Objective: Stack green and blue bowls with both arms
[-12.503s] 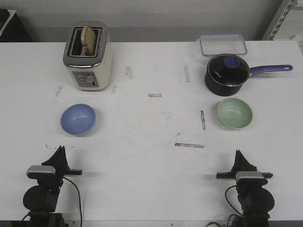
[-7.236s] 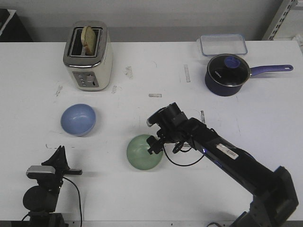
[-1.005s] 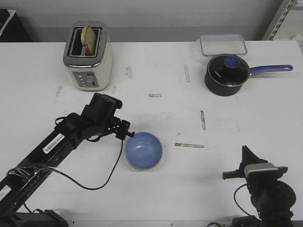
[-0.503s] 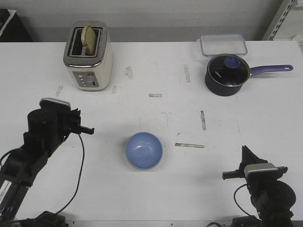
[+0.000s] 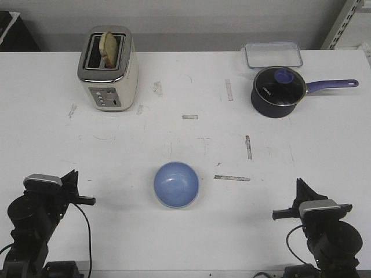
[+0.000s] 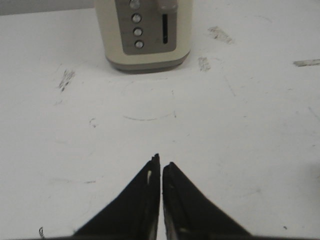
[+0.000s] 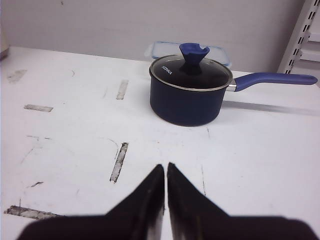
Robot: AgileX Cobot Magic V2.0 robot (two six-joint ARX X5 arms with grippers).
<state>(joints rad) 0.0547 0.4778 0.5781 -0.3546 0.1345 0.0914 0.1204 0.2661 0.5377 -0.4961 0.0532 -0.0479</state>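
The light blue bowl (image 5: pixel 176 184) sits upright on the white table (image 5: pixel 191 139), front of centre. The green bowl does not show on its own; earlier it stood at this same spot, so it is hidden under the blue one. My left gripper (image 5: pixel 73 175) is shut and empty at the front left corner, well left of the bowl. In the left wrist view (image 6: pixel 161 162) its tips meet over bare table. My right gripper (image 5: pixel 299 185) is shut and empty at the front right, also shut in the right wrist view (image 7: pixel 166 167).
A cream toaster (image 5: pixel 108 66) with a slice of bread stands at the back left, also in the left wrist view (image 6: pixel 145 30). A dark blue saucepan with a glass lid (image 5: pixel 278 90) and a clear container (image 5: pixel 273 54) stand at the back right.
My left arm has let go of the blue bowl and drawn back to the front left corner. The blue bowl stays in place. The right arm is not moving now.
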